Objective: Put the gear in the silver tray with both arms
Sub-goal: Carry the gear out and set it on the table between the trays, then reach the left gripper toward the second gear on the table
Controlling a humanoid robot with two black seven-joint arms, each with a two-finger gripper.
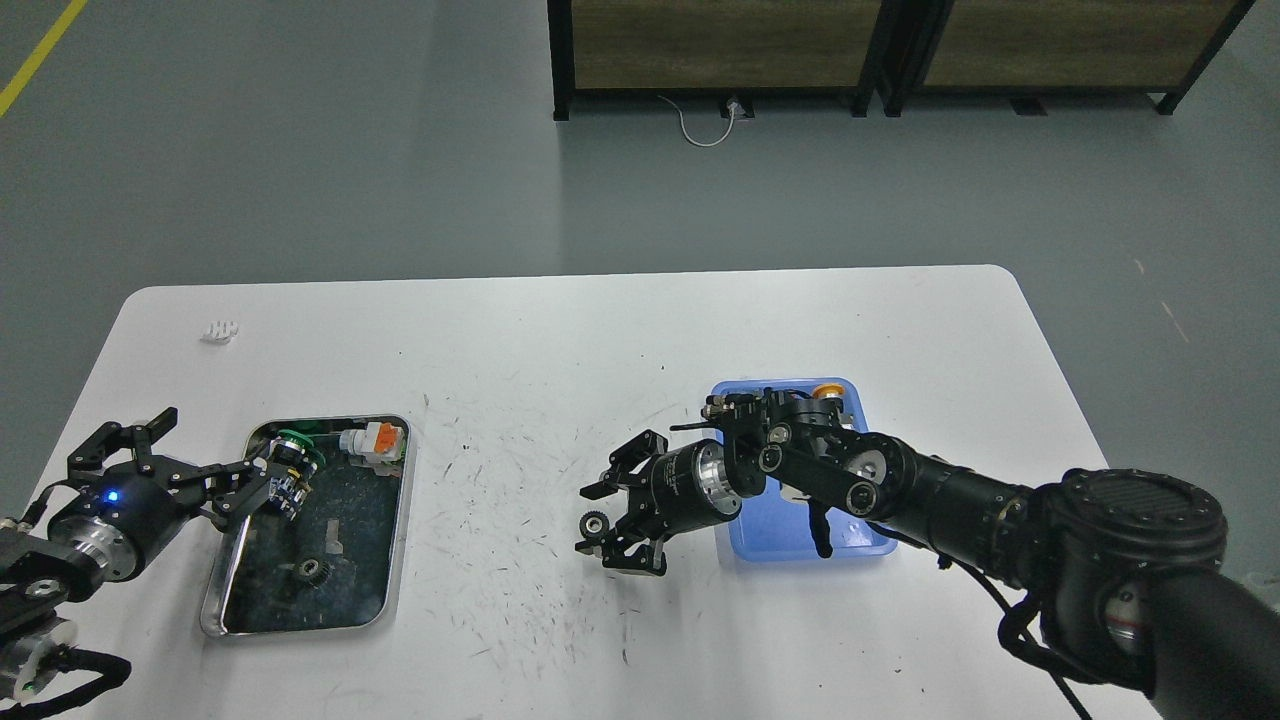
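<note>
The silver tray point(395, 520) lies on the left of the white table. On its dark floor are a black gear point(312, 572), a green and black cylindrical part point(290, 462), a white and orange part point(372, 441) and a small metal piece point(333, 535). My left gripper point(210, 448) is open at the tray's left rim, with its lower finger reaching toward the cylindrical part. My right gripper point(592, 518) is at mid-table, to the right of the tray, jaws apart. A small black gear point(592, 523) sits between its fingertips, close to the lower one.
A blue plastic tray point(790, 540) lies under my right forearm, with a yellow part point(826, 390) at its far edge. A small white object point(220, 331) lies near the table's far left corner. Dark shelving stands on the floor beyond.
</note>
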